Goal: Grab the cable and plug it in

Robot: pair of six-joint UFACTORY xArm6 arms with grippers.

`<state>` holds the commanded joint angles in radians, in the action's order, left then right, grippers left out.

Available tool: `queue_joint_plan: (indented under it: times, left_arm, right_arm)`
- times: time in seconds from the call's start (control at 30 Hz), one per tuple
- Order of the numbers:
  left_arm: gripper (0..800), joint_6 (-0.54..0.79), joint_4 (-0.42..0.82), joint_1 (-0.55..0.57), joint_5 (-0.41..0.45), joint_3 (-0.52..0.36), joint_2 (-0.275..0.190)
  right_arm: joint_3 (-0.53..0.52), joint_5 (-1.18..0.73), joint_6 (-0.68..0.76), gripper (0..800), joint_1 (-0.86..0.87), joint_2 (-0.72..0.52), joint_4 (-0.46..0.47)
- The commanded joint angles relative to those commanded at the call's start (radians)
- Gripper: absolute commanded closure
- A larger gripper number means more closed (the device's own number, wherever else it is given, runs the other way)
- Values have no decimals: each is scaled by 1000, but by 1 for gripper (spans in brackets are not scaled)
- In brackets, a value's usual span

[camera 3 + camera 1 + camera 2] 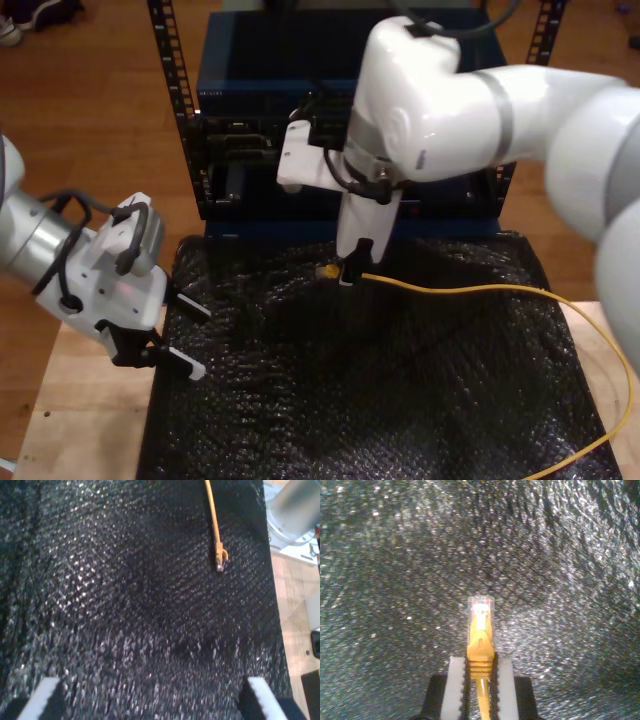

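Note:
The yellow cable (480, 290) runs across the black mat from the exterior view's right to my second gripper (350, 272). That gripper (480, 661) is shut on the cable's yellow boot just behind the clear plug (481, 605), which sticks out ahead of the fingers, above the mat. In the exterior view the plug (325, 271) hangs in front of the rack's lower front. My first gripper (190, 335) stands open over the mat's edge at the exterior view's left. Well ahead of its fingers (152, 682), a yellow cable end with a plug (219, 560) lies flat on the mat.
A dark blue equipment rack (340, 70) stands behind the black textured mat (350, 400). The mat lies on a wooden table (90, 410). The cable loops off the mat (610, 420) at the exterior view's right. A white robot base (295, 510) stands beyond the mat's edge.

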<state>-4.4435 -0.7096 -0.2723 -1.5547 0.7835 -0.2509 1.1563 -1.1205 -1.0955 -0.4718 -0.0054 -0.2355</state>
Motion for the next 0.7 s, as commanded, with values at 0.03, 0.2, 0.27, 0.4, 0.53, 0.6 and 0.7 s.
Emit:
queue_joint_plan:
  times: [0.03,0.2,0.27,0.4,0.53,0.6,0.7]
  left_arm:
    - [0,0,-2,8,0,0,0]
    - [0,2,-18,44,0,32,11]
    - [1,2,-31,54,0,52,26]
    - [1,17,-91,84,0,83,63]
    - [2,55,-147,124,12,114,75]
    - [2,72,-167,141,15,133,87]
    - [2,75,-204,144,15,157,107]
  right_arm:
    - [-15,-8,-12,793,11,-17,-23]
    - [-80,-54,-77,793,64,-95,-112]
    - [-92,-63,-94,793,72,-114,-132]
    - [-100,-97,-101,793,80,-133,-170]
    - [-95,-112,-101,793,84,-135,-196]
    - [-92,-112,-101,793,84,-135,-212]
    - [-89,-112,-101,793,84,-141,-222]
